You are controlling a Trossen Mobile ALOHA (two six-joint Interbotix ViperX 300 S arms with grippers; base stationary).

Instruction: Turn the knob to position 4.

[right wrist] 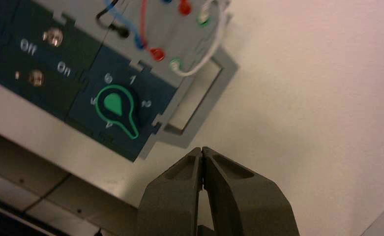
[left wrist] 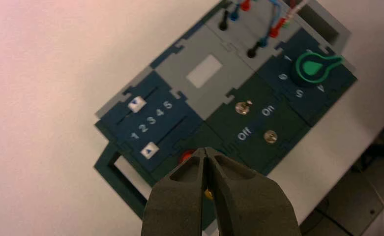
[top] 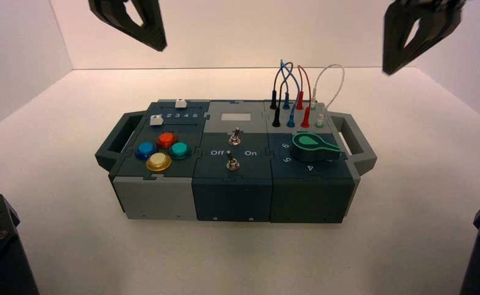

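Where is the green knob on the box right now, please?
In the high view the knob sits on the dark teal panel at the box's right end, just in front of the plugged wires and right of the two toggle switches.

My knob [top: 314,146] is dark green with a lighter green top. Near the box's left edge sit blue [top: 145,150], orange-red [top: 166,140], teal [top: 179,150] and yellow [top: 158,161] buttons.

Box [top: 231,196] on a white table [top: 71,246]. Green knob [top: 311,144] at right front, pointer aimed right, near numeral 4 [top: 311,167]. Left gripper [top: 133,21] and right gripper [top: 418,31] hanging high above, well apart from box.
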